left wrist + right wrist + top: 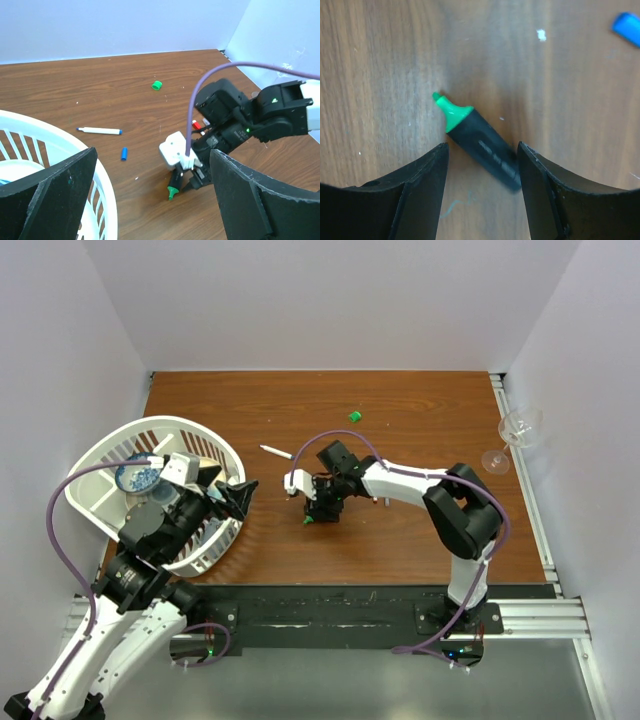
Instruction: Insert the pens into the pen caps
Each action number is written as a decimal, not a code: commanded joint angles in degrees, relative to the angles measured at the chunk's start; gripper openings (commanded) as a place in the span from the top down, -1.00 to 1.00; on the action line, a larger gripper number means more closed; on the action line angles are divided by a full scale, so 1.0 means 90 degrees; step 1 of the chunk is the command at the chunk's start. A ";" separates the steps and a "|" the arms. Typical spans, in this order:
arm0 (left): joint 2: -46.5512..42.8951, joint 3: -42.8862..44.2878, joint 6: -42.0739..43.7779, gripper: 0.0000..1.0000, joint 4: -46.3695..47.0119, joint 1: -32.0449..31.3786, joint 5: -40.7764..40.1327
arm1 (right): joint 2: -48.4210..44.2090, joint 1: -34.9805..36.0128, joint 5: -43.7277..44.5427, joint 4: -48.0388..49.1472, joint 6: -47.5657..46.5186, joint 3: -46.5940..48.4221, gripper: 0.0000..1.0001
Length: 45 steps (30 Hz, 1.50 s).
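Right wrist: your spread right fingers (415,195) straddle the skewed marker (480,142); closing now may spin it out.

Brown wood-grain tabletop (420,400), boxed in by plain white back wall (330,300), left wall (50,390), right wall (590,340). Aluminium rail (535,510) along right edge, black plate (330,615) across near edge. Light even, diffuse, shadows soft.

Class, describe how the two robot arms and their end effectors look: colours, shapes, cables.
The left arm and right arm have white links with black joints, each trailing a purple cable. The left end effector and right end effector have broad black wedge fingers.
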 commanded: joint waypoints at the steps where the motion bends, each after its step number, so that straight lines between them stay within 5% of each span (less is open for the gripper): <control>1: -0.0046 -0.0032 0.0092 -1.00 0.0253 0.0030 -0.0128 | 0.0050 0.0202 0.0203 -0.0087 -0.0351 0.0230 -0.21; 6: -0.0075 -0.0032 0.0101 -1.00 0.0253 0.0030 -0.0206 | 0.0255 0.0300 0.0555 -0.0164 -0.0283 0.0347 -0.09; 13: -0.0143 -0.0032 0.0101 -1.00 0.0273 0.0030 -0.0274 | 0.0353 0.0300 0.0966 -0.0204 0.0449 0.0377 0.57; 20: -0.0183 -0.0022 0.0073 -0.99 0.0253 0.0030 -0.0245 | 0.0412 0.0300 0.1376 0.0060 0.2157 0.0493 0.91; 28: 0.0364 0.0251 -0.0269 -0.96 -0.0040 0.0030 0.0116 | -0.0554 0.0300 0.1747 0.1162 0.3896 -0.0472 1.00; 45: 0.1506 0.0340 -0.0923 -0.78 0.0477 0.0030 0.1053 | -0.2019 0.0212 0.3407 0.0657 0.7136 -0.0464 1.00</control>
